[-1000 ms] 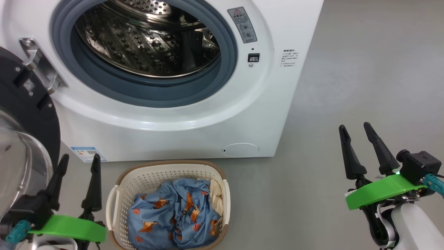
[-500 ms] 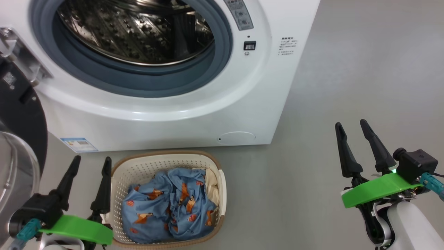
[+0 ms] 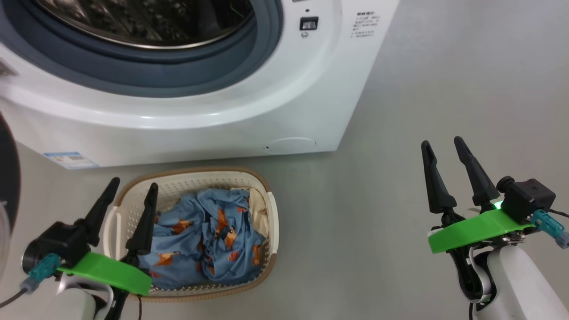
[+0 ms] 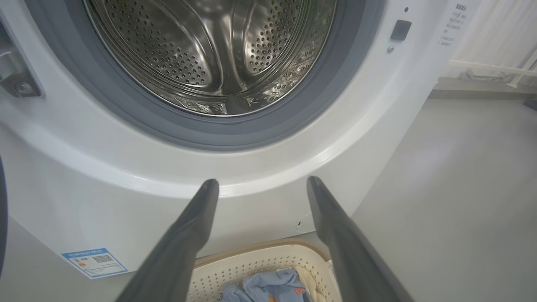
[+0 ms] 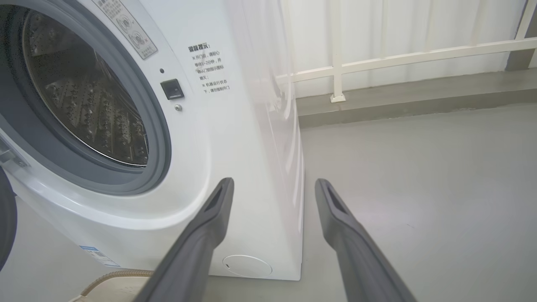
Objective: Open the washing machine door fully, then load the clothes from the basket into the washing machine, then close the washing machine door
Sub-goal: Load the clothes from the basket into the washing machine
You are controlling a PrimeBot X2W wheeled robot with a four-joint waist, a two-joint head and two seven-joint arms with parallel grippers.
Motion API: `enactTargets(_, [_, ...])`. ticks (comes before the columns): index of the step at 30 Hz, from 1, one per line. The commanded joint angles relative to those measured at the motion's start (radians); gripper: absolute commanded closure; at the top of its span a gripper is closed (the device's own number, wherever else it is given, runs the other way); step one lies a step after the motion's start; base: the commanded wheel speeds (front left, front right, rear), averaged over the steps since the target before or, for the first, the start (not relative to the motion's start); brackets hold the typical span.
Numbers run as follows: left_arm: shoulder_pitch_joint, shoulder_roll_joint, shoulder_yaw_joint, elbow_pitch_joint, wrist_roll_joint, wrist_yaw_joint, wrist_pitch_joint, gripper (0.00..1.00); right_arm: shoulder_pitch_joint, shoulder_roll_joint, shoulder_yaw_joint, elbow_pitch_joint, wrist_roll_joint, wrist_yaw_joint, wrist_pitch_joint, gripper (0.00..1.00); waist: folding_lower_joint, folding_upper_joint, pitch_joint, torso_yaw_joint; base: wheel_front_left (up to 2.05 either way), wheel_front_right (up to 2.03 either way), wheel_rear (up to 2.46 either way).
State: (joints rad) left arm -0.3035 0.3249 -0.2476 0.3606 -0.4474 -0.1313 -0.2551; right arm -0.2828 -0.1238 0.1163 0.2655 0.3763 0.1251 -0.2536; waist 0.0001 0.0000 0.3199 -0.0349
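grey floor point(image 3: 400, 111) runs under everything, smooth and bare, with a white railing point(image 5: 398, 58) along the far wall in the right wrist view. on it stands the white washing machine point(image 3: 249, 111). its mouth is uncovered, showing the steel drum point(image 4: 218, 54) inside the grey gasket point(image 4: 235, 134). the door point(image 3: 8, 178) is swung out to the left, just a dark edge at the border of the head view. a blue label point(image 3: 70, 159) sits low on the machine's front.

the basket point(image 3: 272, 222) rests on the floor just in front of the machine, left of centre. the clothes point(image 3: 200, 240) are bundled inside it, blue with orange animals, and a cream piece point(image 3: 257, 209) is tucked against the right wall.

the left pincer point(image 3: 135, 182) is spread wide and holds nothing. in the head view its fingers cross the basket's left side, the inner one reaching over the edge of the clothes. in the left wrist view the basket and clothes lie low between the two fingers, which point at the machine's front.

the right pincer point(image 3: 442, 141) is also spread and empty, well apart from the basket, out over bare floor to the right of the machine.
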Motion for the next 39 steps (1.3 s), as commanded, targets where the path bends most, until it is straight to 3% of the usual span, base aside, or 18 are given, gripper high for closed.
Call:
enactTargets(1, [-0.039, 0.037, 0.019, -0.003, -0.021, 0.001, -0.003, 0.00, -0.024, 0.008, 0.013, -0.026, -0.008, 0.006, -0.008, 0.00, -0.0001, 0.0000, 0.053, -0.024, 0.00, 0.00, 0.00])
enactTargets(27, [-0.297, 0.118, -0.319, 0.244, -0.216, 0.001, 0.024, 0.00, -0.136, 0.068, 0.011, -0.059, -0.046, 0.006, -0.008, 0.00, -0.0001, 0.0000, 0.369, -0.117, 0.00, 0.00, 0.00])
enactTargets(39, [-0.440, 0.138, -0.521, 0.373, -0.316, 0.001, 0.068, 0.00, -0.152, 0.073, 0.039, -0.020, 0.029, 0.006, -0.008, 0.00, -0.0001, 0.0000, 0.517, -0.133, 0.00, 0.00, 0.00])
